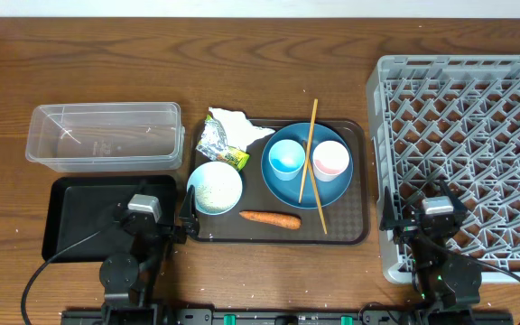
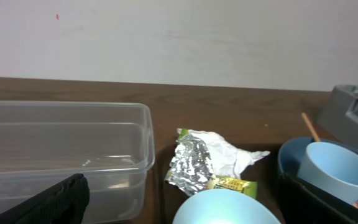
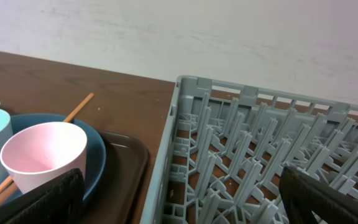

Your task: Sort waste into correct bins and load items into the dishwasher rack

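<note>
On the dark brown serving tray (image 1: 350, 230) lie the blue plate (image 1: 307, 190), with the light blue cup (image 1: 287, 158) and the white-pink cup (image 1: 330, 160) on it. Two chopsticks (image 1: 311, 135) lie across the plate. The pale blue bowl (image 1: 215, 188) holds white rice. The carrot (image 1: 271, 218) lies at the tray's front. The crumpled wrapper (image 1: 224, 135) hangs over the tray's back left edge. The clear tub (image 1: 102, 135) and black tray (image 1: 84, 217) are on the left, the grey rack (image 1: 463, 135) on the right. My left gripper (image 1: 153, 224) is open over the black tray's right end. My right gripper (image 1: 422, 221) is open over the rack's front left corner.
The left wrist view shows the tub (image 2: 61, 143), the wrapper (image 2: 197, 158), the bowl's rim (image 2: 222, 205) and the light blue cup (image 2: 334, 171). The right wrist view shows the white-pink cup (image 3: 42, 155), the plate (image 3: 98, 155) and the rack (image 3: 260, 143). A pale wall stands behind the table.
</note>
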Robot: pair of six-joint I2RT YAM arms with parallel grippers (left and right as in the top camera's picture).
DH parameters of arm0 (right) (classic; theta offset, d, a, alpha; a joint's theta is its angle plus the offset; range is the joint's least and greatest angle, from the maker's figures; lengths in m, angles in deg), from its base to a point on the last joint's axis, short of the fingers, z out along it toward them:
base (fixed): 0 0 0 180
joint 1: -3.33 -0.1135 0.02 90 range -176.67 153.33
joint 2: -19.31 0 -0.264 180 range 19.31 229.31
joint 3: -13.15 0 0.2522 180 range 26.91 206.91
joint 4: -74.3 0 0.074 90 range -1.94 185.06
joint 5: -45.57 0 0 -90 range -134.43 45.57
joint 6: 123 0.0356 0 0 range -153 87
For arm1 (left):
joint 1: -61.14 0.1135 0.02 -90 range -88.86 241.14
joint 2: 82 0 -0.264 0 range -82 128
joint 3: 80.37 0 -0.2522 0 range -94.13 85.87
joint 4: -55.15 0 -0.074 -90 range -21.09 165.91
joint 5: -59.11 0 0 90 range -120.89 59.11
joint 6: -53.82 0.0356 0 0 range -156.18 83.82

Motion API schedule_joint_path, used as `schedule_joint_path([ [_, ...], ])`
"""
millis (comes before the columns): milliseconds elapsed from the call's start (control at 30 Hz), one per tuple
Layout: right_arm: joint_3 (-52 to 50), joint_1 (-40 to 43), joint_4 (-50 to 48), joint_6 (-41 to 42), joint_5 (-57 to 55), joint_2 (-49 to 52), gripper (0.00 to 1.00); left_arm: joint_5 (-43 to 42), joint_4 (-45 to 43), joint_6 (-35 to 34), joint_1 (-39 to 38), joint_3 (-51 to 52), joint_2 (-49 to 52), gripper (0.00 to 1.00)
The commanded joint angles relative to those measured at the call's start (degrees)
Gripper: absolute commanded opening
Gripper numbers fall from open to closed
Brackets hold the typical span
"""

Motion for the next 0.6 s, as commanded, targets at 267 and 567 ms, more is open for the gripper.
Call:
schedule_joint_path([
  [267, -0.1, 0.4, 0.2, -0.7, 0.2, 0.0, 0.99, -8.2, -2.2, -12.6, 0.3, -3.3, -0.3, 0.98],
  [567, -0.1, 0.4, 0.2, -0.7, 0.2, 0.0, 0.99, -11.3, 9.6, -12.6, 0.3, -21.3, 6.8, 0.98],
])
